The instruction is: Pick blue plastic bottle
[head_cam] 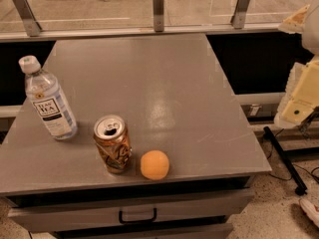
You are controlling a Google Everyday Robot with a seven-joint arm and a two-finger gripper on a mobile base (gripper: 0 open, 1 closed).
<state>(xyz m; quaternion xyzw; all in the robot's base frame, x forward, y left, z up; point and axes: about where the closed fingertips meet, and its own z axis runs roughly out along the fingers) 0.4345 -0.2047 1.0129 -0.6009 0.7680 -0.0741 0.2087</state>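
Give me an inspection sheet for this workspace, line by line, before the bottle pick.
Surface: grey flat table top, with a drawer with a black handle beneath.
Job's things: clear plastic bottle with white cap and TEA label, upright near the left edge, untouched.
Clutter: orange-brown drink can, upright and opened; round orange ball-like object just right of it.
Grippers: pale yellow-white gripper off the table's right side, far from the bottle.
Cables: thin dark cable on the floor at right.
Surroundings: glass barrier with metal posts behind the table.

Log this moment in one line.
gripper: right of table | blue plastic bottle: upright, left side, ungrasped | can, orange: front
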